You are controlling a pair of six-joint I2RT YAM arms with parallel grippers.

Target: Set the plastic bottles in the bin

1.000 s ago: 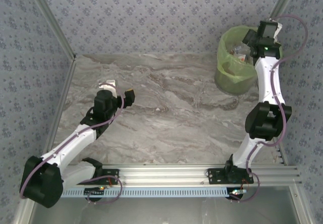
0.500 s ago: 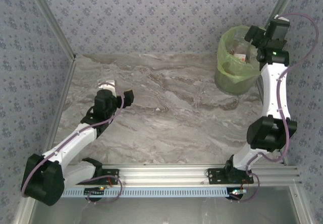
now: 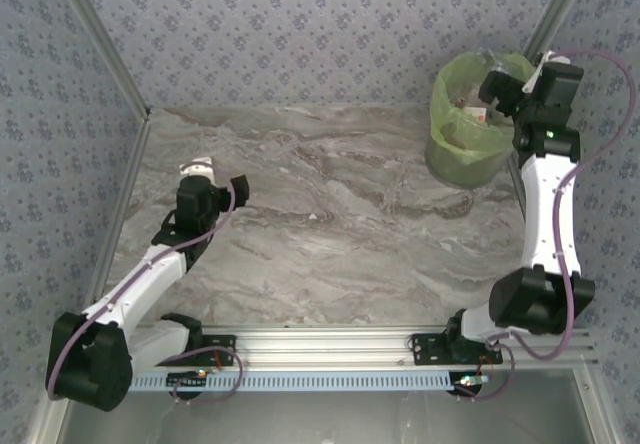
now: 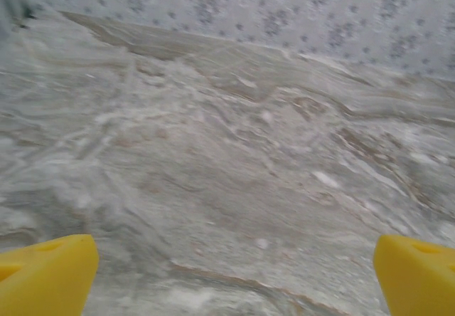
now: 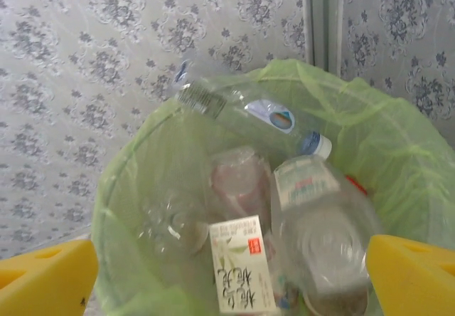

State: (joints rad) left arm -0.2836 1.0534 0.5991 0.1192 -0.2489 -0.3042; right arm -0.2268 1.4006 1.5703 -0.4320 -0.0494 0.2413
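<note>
My R claw [image 5: 227, 277] is hanging over the lime-lined bin [image 5: 117, 188] at the table's [image 3: 330, 224] far right corner, fingers wide apart, nothing btwn. Plastic bottles [image 5: 323, 223] are lying piled inside. My L claw [image 4: 227, 273] is gaping over marble.

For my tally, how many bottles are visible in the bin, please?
4: long bottle on top, big bottle right, pink bottle centre, clear bottle left. Others possibly hidden.

desk [image 3: 330, 234]: grey-brown marbled top | marbled surface lies under and ahead of left pincer [image 4: 227, 273] | bin [image 3: 455, 159], green-bagged, stands at far right corner, just below right pincer [image 5: 227, 277]
</note>
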